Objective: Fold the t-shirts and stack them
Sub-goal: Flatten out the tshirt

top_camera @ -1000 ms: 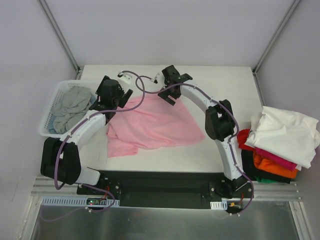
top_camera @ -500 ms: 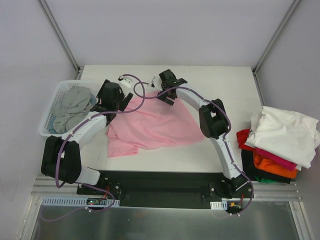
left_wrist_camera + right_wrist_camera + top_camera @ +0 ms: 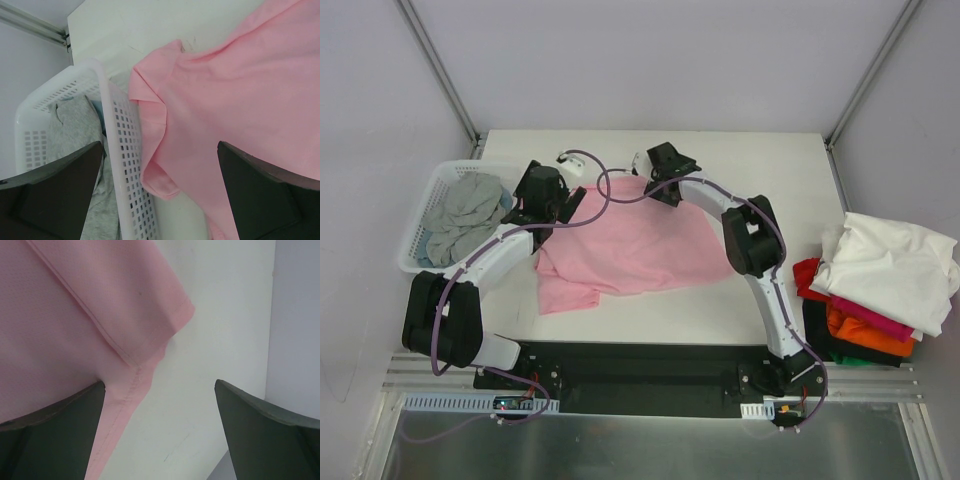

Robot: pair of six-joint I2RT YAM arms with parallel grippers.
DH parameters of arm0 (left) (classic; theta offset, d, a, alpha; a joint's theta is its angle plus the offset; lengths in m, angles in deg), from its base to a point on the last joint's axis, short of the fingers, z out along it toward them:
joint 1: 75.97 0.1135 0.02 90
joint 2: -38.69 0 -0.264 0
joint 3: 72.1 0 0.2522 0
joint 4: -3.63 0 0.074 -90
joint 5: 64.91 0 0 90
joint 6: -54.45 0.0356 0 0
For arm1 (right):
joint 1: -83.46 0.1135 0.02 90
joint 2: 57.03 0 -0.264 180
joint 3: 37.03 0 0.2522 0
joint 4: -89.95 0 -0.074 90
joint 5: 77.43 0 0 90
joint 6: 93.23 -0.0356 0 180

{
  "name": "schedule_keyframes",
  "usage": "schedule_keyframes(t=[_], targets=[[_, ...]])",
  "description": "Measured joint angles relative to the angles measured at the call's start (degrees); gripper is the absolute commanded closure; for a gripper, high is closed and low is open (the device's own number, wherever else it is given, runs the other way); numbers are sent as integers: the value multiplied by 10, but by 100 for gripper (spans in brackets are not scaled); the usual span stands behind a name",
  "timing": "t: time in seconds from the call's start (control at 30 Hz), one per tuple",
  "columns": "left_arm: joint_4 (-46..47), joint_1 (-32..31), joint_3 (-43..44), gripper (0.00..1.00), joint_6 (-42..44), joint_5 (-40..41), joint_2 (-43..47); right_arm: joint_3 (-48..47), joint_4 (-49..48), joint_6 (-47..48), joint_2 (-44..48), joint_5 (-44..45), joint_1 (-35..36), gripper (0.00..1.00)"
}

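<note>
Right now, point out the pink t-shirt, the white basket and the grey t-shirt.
pink t-shirt [image 3: 630,250]: top view, middle of the spread cloth.
white basket [image 3: 125,150]: left wrist view, lattice side wall.
grey t-shirt [image 3: 460,215]: top view, bunched cloth in the basket.

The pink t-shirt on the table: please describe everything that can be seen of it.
The pink t-shirt is soft, light pink cloth. It lies spread but rumpled on the white table. Hemmed sleeves with stitched seams show at its far corners; one lies close beside the basket. The left gripper and right gripper hover open above it; neither holds it.
</note>
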State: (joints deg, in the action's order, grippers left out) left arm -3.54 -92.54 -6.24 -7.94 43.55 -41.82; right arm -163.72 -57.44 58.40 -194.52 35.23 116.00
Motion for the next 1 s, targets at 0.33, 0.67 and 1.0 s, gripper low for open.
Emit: schedule_keyframes(t=[0.33, 0.67, 1.0], targets=[[2, 0, -13, 1, 0, -1, 0, 70, -36, 31, 34, 36, -78, 3], [1, -9, -21, 1, -4, -15, 2, 51, -28, 53, 27, 66, -115, 3], [-38, -68, -66, 1, -7, -65, 78, 133, 29, -18, 129, 48, -94, 4]])
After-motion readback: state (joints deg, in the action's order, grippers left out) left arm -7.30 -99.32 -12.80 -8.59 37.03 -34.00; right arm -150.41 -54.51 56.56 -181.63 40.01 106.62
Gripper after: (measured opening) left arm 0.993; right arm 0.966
